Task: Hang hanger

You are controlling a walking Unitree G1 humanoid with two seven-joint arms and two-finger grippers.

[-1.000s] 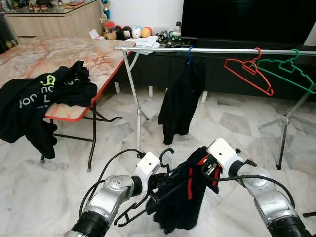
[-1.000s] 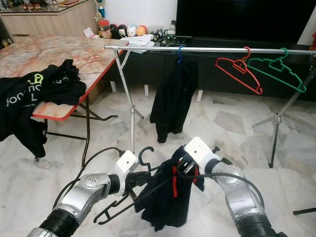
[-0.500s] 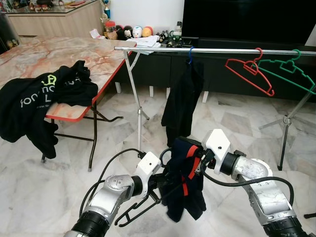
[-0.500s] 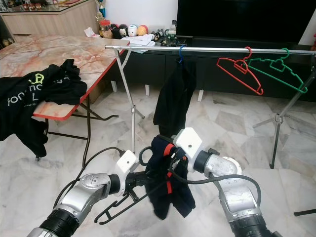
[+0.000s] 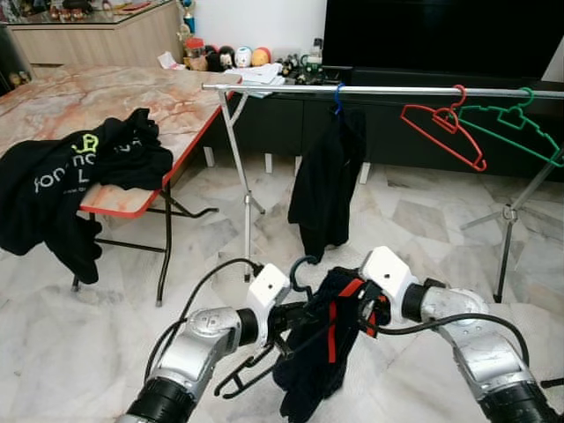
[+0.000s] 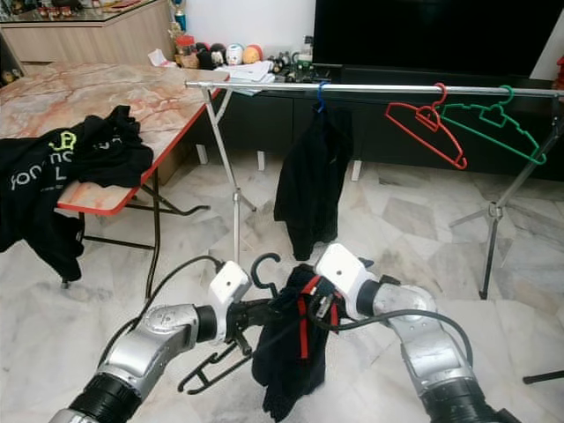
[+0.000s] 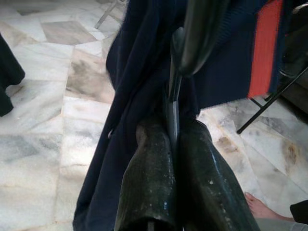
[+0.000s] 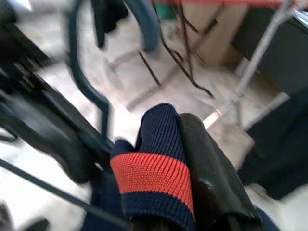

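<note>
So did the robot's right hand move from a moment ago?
Yes. The right gripper, gripping the navy garment, has shifted position versus half a second ago.

Marble table (image 5: 106, 92) (red-edged) bears a black shirt (image 5: 75, 176).

The navy garment (image 8: 159, 163) with its red band is showing a ribbed knit, matt and soft. The black hanger (image 5: 264, 361) is looking like thin smooth plastic, faintly glossy. The left gripper's fingers (image 7: 154, 187) are showing dark, scuffed, slightly shiny rubber or plastic. The rail (image 5: 379, 90) at twelve o'clock is gleaming as bare metal. The floor (image 5: 79, 335) is shining as polished marble; the tabletop (image 5: 79, 97) at ten o'clock is showing a glossy marbled finish.
</note>
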